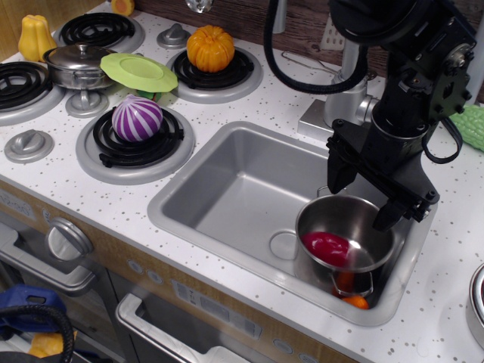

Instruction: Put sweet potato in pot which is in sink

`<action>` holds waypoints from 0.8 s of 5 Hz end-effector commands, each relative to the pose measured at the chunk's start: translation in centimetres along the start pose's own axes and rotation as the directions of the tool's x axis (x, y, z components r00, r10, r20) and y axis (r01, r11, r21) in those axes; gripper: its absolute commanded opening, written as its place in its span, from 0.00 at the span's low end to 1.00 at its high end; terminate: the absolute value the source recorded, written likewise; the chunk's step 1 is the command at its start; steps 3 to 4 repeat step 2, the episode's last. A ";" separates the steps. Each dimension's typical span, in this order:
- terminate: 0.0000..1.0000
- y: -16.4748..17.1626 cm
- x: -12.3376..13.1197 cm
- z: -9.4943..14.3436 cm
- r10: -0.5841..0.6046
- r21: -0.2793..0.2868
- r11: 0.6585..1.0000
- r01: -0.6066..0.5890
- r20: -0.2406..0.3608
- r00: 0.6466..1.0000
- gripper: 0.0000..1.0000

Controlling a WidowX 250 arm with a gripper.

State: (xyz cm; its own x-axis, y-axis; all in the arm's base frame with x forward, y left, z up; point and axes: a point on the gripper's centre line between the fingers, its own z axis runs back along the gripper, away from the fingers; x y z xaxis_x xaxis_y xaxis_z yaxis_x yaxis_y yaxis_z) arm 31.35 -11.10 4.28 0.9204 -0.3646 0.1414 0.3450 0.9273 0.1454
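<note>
A: What's around your jaws?
B: An orange piece beside the pot, low in the sink.
A: Sweet potato?
B: Inside the pot, below your gripper, whose jaws are spread and empty.

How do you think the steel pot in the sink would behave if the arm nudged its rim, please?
The pot looks thin-walled, so probably light and easy to slide on the smooth sink. It seems to rest on something orange, so it may rock. The rounded sweet potato inside could roll.
</note>
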 end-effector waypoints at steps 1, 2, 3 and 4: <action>0.00 0.4 0.8 2.2 0.011 -0.001 1.000 -0.011 0.071 0.997 1.00; 1.00 0.4 0.8 2.2 0.011 -0.001 1.000 -0.011 0.071 0.997 1.00; 1.00 0.4 0.8 2.2 0.011 -0.001 1.000 -0.011 0.071 0.997 1.00; 1.00 0.4 0.8 2.2 0.011 -0.001 1.000 -0.011 0.071 0.997 1.00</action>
